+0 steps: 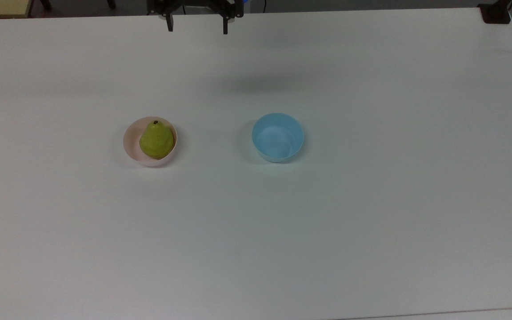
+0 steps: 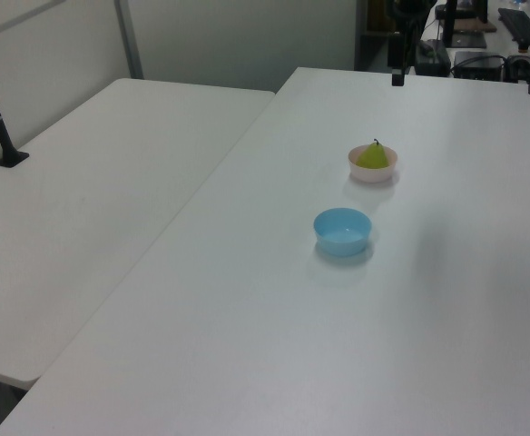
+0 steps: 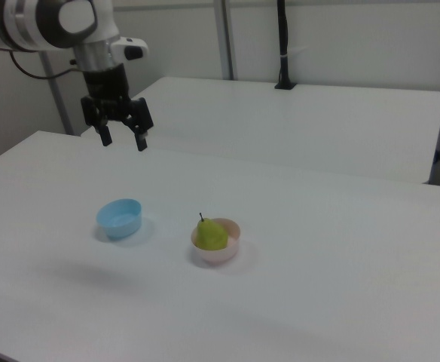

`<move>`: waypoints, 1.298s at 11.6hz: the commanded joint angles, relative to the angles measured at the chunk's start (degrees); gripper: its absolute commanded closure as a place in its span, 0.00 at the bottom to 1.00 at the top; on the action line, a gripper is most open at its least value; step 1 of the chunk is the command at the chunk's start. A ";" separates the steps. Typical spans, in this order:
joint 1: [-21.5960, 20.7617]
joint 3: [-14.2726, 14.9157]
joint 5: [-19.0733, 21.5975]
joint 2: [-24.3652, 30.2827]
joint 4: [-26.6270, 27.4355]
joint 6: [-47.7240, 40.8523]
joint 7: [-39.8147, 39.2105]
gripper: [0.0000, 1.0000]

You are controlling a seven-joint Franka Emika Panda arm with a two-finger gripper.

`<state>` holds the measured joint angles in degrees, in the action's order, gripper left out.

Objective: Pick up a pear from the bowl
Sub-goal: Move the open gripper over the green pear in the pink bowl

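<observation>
I see the pear (image 1: 156, 140) sitting upright in the pink bowl (image 1: 130, 145) on the white table (image 1: 371, 213), with its dark stem pointing up. A blue bowl (image 1: 278, 137) sits near it, to the top view's right, and they do not touch. My gripper (image 3: 123, 137) hangs high in the air, far from the pear, with its two fingers spread wide and holding nothing.
</observation>
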<state>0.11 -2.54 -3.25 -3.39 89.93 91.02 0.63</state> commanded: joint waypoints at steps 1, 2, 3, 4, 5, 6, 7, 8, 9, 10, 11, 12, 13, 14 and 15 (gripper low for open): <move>3.22 0.34 2.10 -1.78 0.16 3.45 -7.65 0.00; 3.84 0.43 1.93 -2.40 0.16 4.59 -8.97 0.00; 4.89 0.43 1.76 -3.63 0.24 6.69 -10.55 0.00; 5.42 0.43 1.32 -4.86 0.25 8.37 -11.00 0.00; 6.21 0.43 1.23 -5.48 0.42 9.51 -11.52 0.00; 6.48 0.43 1.31 -6.09 0.51 10.66 -11.88 0.00; 6.83 0.43 1.32 -7.14 0.60 11.80 -11.88 0.00; 7.27 0.52 1.32 -8.29 0.68 12.86 -11.88 0.00; 7.53 0.52 1.23 -9.34 1.21 13.65 -11.88 0.00; 7.97 0.52 1.14 -10.22 2.00 14.88 -11.88 0.00; 7.97 0.52 0.70 -10.67 3.05 16.54 -11.79 0.00; 8.32 0.60 0.53 -11.71 3.58 17.86 -11.79 0.00; 8.76 0.69 0.52 -12.68 4.02 18.75 -11.79 0.00; 9.11 0.69 0.44 -13.21 4.72 19.97 -11.79 0.03; 9.20 0.69 -0.17 -14.00 5.86 21.73 -11.79 0.07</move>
<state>9.13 -2.29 -2.78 -17.16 92.90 108.96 -9.89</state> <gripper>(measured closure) 0.026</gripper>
